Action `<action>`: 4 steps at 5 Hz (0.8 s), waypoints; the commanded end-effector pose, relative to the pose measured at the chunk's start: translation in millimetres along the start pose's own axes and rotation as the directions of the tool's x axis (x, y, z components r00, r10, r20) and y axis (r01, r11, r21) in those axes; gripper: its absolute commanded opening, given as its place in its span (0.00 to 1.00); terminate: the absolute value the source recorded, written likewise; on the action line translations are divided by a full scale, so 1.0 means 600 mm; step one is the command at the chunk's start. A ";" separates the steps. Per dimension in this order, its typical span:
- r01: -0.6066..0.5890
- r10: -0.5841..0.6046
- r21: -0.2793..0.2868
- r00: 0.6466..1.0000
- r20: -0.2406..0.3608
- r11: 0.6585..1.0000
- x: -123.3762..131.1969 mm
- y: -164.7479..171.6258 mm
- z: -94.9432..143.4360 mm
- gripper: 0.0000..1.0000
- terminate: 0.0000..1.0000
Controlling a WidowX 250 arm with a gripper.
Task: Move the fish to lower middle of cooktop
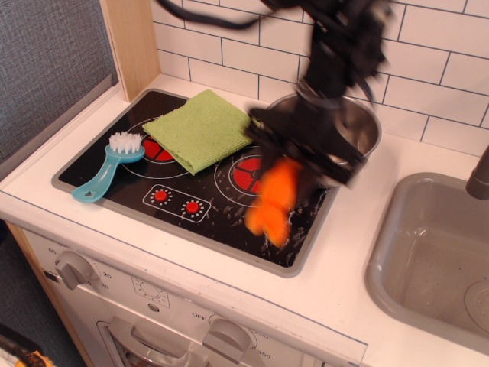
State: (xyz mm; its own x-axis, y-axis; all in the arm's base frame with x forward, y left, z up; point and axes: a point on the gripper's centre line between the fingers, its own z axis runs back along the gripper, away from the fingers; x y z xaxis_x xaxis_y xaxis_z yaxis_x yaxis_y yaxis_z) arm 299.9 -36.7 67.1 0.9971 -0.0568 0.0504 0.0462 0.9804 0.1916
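Black and smeared by motion blur, the robot's hand [294, 157] grips the orange fish [273, 200] by its upper end, fingers closed around it. The fish hangs tilted above the right part of the cooktop [191, 222], its tail pointing down toward the cooktop's front edge; blur hides whether the tail touches the glass. Behind the hand, a steel pot [359, 126] sits at the cooktop's back right corner, largely masked by the arm. A green cloth [202, 128] lies folded across the back of the cooktop, covering part of the left burner. Nearer the bench's left edge, a blue-handled brush [111, 165] rests on the glass, white bristles toward the back wall. A grey sink [428, 252] fills the bench's right side, well apart from the fish. White bench [336, 298] surface runs along the front edge.
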 end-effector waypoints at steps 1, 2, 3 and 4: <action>0.192 -0.180 -0.162 0.980 0.090 0.968 0.009 0.104 -0.064 0.00 0.00; 0.194 -0.182 -0.211 0.980 0.078 0.958 0.006 0.111 -0.083 0.00 0.00; 0.206 -0.192 -0.225 0.978 0.083 0.952 0.003 0.108 -0.085 1.00 0.00; 0.221 -0.207 -0.204 0.974 0.087 0.954 0.002 0.103 -0.077 1.00 0.00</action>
State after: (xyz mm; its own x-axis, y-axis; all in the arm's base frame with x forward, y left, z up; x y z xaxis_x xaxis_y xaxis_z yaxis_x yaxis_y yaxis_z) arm 296.8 34.2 22.8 0.9636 -0.2631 0.0464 0.2646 0.9639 -0.0282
